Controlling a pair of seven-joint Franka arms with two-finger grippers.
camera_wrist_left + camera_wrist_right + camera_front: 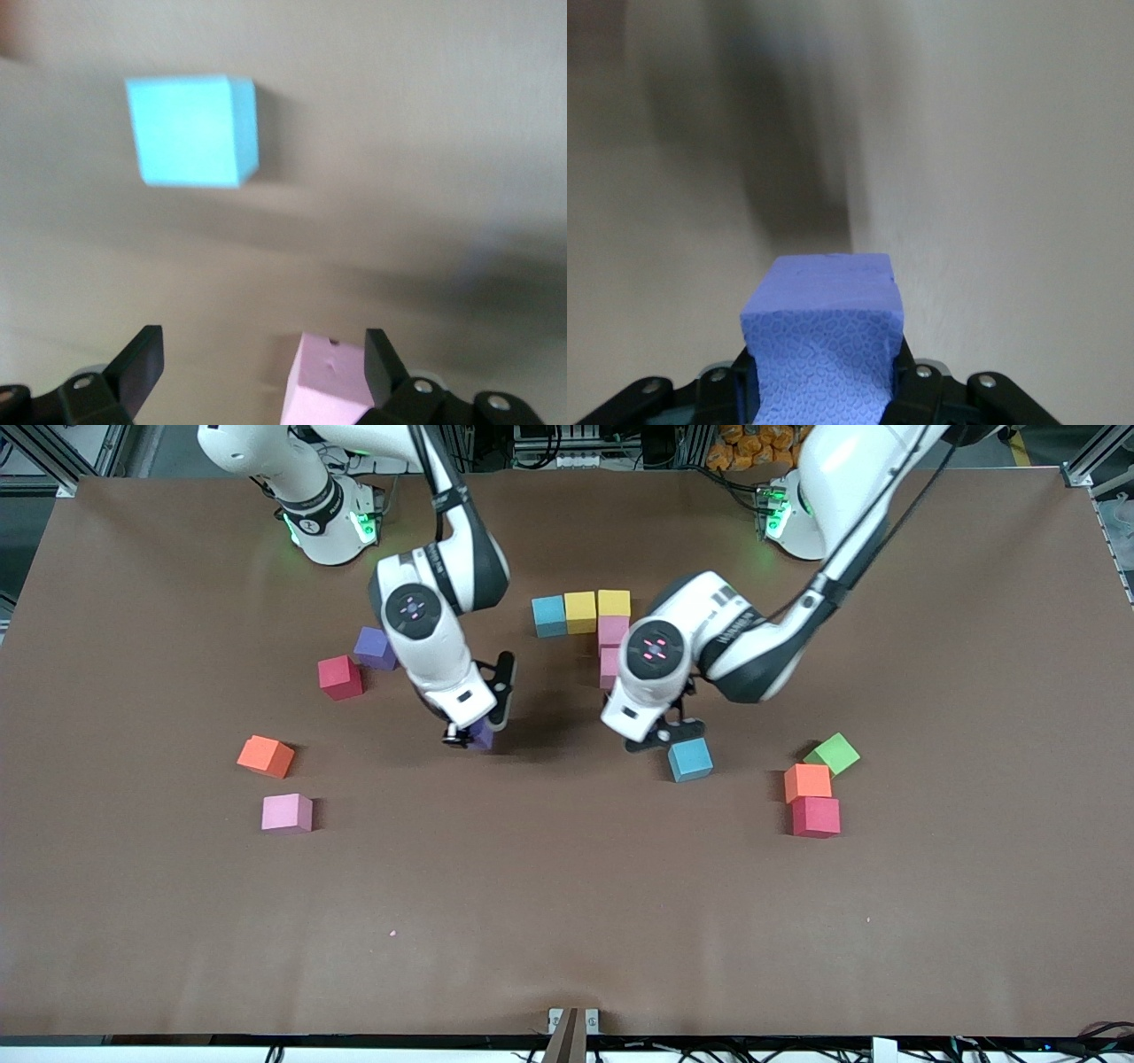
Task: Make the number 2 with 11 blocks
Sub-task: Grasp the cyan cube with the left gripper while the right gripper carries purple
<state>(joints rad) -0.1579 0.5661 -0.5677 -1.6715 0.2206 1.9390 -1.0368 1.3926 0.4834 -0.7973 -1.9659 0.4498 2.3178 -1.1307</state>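
Five blocks form a started figure: a row of light blue (549,615), yellow (580,611) and yellow (613,602), then two pink (613,631) cubes running toward the front camera. My left gripper (663,733) (263,350) is open well above the table beside a loose light blue cube (690,759) (190,131). A pink cube (332,381) stands on the table below, not gripped. My right gripper (469,735) (824,376) is shut on a purple block (481,735) (824,328), over bare table beside the figure.
Toward the right arm's end lie a purple cube (375,647), a red one (340,677), an orange one (265,756) and a pink one (286,812). Toward the left arm's end a green cube (833,754), an orange cube (807,782) and a red cube (815,817) cluster together.
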